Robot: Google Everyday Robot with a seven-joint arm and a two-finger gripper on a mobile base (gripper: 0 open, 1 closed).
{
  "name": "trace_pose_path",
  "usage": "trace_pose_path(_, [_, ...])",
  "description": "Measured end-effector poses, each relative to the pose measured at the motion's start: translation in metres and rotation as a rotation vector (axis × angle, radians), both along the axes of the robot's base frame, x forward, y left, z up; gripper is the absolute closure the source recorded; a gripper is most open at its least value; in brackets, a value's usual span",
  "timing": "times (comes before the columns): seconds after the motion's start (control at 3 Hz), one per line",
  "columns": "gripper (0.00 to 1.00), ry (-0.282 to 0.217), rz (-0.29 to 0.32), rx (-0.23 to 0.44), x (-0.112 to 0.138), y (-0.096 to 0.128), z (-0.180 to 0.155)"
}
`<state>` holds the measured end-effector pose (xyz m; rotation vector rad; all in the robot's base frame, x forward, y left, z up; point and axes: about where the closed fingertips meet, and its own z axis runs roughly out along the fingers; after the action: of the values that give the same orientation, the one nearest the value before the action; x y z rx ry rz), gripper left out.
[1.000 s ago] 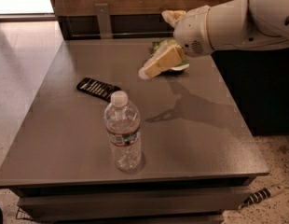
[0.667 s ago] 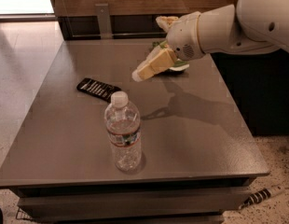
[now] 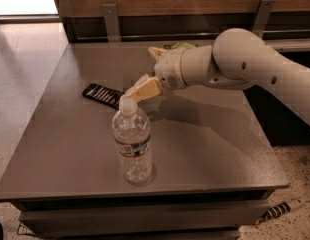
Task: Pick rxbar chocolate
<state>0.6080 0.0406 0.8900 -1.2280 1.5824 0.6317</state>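
Since the earlier frames the gripper (image 3: 140,90) has swung leftward from the far-right part of the tabletop (image 3: 215,149) toward its middle. It now hangs low, just beside the near end of the rxbar chocolate (image 3: 101,94). Bar, bottle and bag have not shifted.

- rxbar chocolate: lies flat, toward the left edge in the far half, long side slanted across the table. Not touched yet, as far as can be seen.
- gripper: tip points down-left at the bar, directly behind the cap of the water bottle (image 3: 132,143). Open or closed: open, though it reads as one pale wedge.
- water bottle: upright near the front edge, left of middle. Judged the main hazard, as the approach passes close over its cap.
- green chip bag (image 3: 182,46): at the far edge, mostly hidden behind the arm (image 3: 235,66).

Judgement: approach phase, grasp not begun. The slanted reach likely suits the bar's flat lie.
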Motion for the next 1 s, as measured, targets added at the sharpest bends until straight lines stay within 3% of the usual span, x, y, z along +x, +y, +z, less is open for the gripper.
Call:
trace_pose_path(0.67, [0.0,0.022,0.064,0.119,0.01,0.072,-0.057])
trace_pose_path(1.0, [0.0,0.032,0.066,0.127,0.012,0.085,-0.069])
